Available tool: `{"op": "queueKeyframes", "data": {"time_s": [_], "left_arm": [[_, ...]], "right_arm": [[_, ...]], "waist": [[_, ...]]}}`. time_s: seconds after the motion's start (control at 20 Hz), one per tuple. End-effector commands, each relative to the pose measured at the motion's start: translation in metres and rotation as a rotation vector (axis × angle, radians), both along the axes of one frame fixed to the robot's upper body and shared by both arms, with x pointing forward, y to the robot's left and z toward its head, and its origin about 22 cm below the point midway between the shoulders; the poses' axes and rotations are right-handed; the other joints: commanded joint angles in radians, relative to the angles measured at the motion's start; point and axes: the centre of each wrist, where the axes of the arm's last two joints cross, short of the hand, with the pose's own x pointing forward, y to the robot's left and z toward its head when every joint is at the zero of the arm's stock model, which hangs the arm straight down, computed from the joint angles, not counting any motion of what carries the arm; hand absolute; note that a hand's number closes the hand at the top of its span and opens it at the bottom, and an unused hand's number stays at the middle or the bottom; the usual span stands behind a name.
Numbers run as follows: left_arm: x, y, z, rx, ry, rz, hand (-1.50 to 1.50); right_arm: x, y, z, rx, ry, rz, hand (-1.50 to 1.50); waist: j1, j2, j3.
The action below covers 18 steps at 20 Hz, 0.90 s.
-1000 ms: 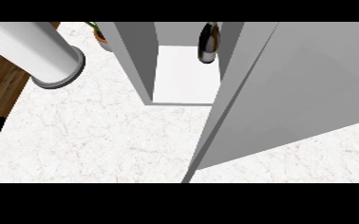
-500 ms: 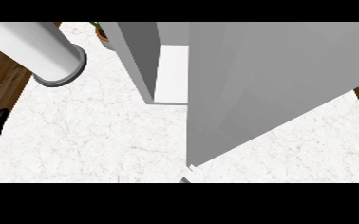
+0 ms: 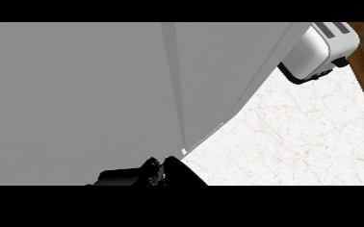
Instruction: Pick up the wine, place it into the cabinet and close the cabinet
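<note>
**Wine out of sight, grey cabinet fills your view**

Wine does not show anywhere in the head view, so you cannot tell where the bottle stands; the grey panels hide whatever lies behind them.

Nearest to you, at 6 o'clock and a little to the left, a black hand (image 3: pixel 148 175) pokes up from the lower edge. It reads as the right hand, though no forearm shows to confirm that. It sits right at the bottom corner of the cabinet, where the panels come to a point. The hand is a dark mass here, and you cannot tell whether its fingers are spread, curled or pressing on the panel.

Above the hand, the cabinet (image 3: pixel 85 91) takes up everything from 7 o'clock round to 1 o'clock. Two flat grey faces meet along a narrow, darker strip that runs from 12 o'clock down towards the hand. You cannot tell from this angle whether the door is fully closed.

From 3 to 5 o'clock the white marbled counter (image 3: pixel 284 144) lies bare beside the cabinet's slanted edge.

Farthest off, at 2 o'clock, a white toaster (image 3: pixel 320 53) with a black base stands on the counter, with a sliver of brown wood just beyond it.
</note>
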Motion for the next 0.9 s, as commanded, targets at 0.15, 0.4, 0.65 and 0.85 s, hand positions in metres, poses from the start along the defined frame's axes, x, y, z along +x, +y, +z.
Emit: {"op": "queueKeyframes", "data": {"time_s": [0.15, 0.4, 0.65, 0.85], "left_arm": [[0.003, -0.004, 0.003, -0.011, -0.009, 0.034, -1.50], [0.004, -0.008, -0.007, 0.000, -0.013, 0.020, -1.50], [0.004, -0.008, -0.006, 0.005, -0.012, 0.036, -1.50], [0.012, -0.007, -0.015, 0.003, -0.020, 0.024, -1.50]], "right_arm": [[0.059, 0.054, 0.040, 0.008, -0.035, -0.048, 1.50], [0.104, 0.076, 0.055, -0.088, -0.146, -0.139, 1.50], [0.157, 0.062, 0.048, -0.080, -0.131, -0.219, 1.50], [0.180, 0.060, 0.033, -0.103, -0.100, -0.227, 1.50]], "waist": [[-0.008, -0.002, 0.002], [-0.010, -0.001, 0.001], [-0.014, 0.002, 0.003], [-0.028, -0.001, 0.002]]}}
